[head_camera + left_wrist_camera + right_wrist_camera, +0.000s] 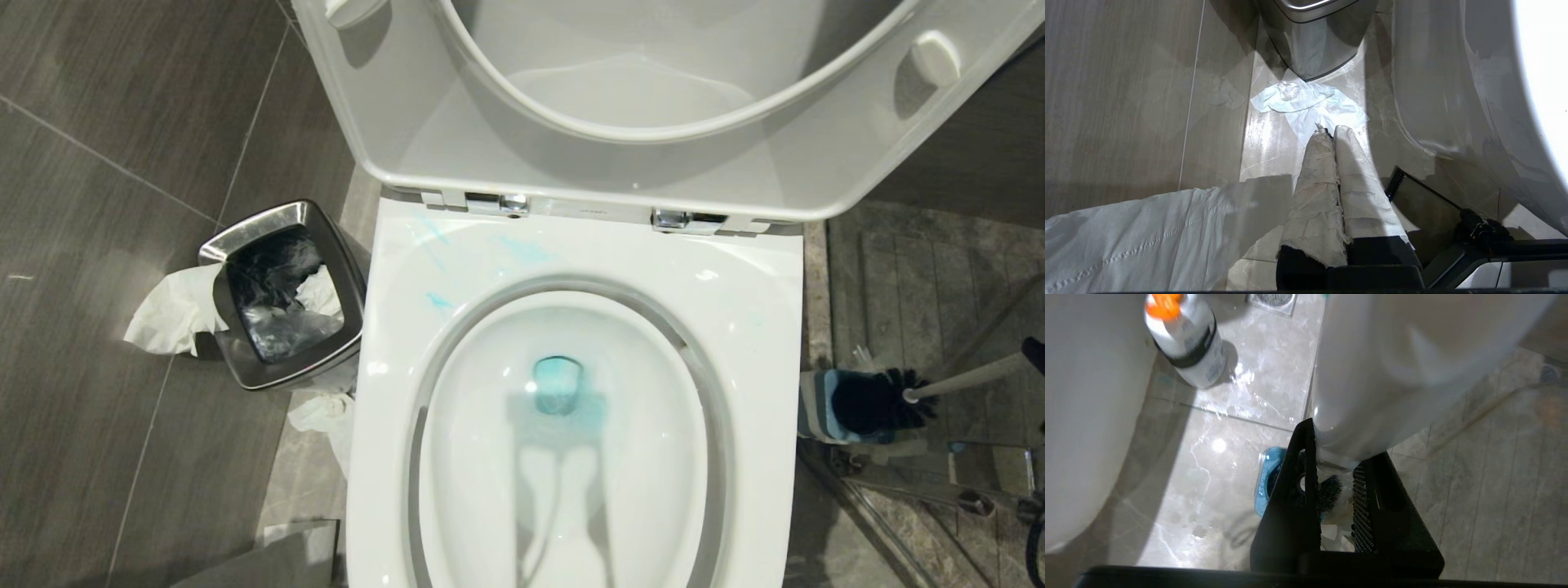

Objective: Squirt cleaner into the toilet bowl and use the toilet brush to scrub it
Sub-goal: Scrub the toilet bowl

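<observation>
The white toilet bowl (571,457) stands open with its seat and lid raised. Blue cleaner tints the water (559,390) and leaves thin smears on the rim (439,302). To the right of the toilet the toilet brush (967,377) leans, its black bristle head (878,400) at the mouth of the blue-and-grey holder (819,406). My right gripper (1341,443) is shut on the brush's white handle (1372,396), with the bristles (1327,494) and holder (1267,477) below it. My left gripper (1329,131) is shut and empty, hanging low beside the toilet.
A square steel waste bin (282,294) with tissue hanging out stands left of the toilet, and crumpled tissue (1306,104) lies on the floor near it. A white bottle with an orange cap (1186,343) stands on the floor beside the toilet base. A floor drain (1271,300) lies beyond it.
</observation>
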Controlling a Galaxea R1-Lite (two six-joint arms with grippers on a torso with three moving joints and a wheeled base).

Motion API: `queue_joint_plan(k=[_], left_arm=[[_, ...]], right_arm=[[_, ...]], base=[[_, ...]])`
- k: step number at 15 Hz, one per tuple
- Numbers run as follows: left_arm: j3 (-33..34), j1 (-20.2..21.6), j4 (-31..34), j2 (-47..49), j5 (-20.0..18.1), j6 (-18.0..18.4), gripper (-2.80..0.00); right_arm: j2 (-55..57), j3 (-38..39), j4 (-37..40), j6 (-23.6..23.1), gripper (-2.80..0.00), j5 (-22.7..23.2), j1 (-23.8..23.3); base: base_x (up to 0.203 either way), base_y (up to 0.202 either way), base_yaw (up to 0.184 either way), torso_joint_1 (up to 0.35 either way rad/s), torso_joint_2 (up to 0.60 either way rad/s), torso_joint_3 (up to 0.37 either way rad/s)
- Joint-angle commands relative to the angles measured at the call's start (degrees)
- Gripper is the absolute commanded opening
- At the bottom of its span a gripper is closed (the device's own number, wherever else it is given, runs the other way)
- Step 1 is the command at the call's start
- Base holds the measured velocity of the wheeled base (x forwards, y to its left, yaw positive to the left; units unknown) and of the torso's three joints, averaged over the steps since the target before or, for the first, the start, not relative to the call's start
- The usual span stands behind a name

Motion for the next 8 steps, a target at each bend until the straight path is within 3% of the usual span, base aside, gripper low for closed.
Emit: queue_joint_plan(k=[1,4,8], left_arm=[[0.0,0.0,0.02,-0.01,0.0,0.0,-2.8],[0.0,0.0,0.02,-0.01,0.0,0.0,-2.8],[0.0,0.0,0.02,-0.01,0.0,0.0,-2.8]], right_arm=[[-10.63,-6.23,14.42,0.94,-2.8,0.26,0.01],[-18.6,-13.55,32.1,2.06,-2.8,0.26,0.0],[-23.43,-21.15,45.1,4.32,-2.8,0.29,0.03]], base=[[0.0,0.0,0.0,0.0,0.0,0.0],[0.0,0.0,0.0,0.0,0.0,0.0],[0.0,0.0,0.0,0.0,0.0,0.0]])
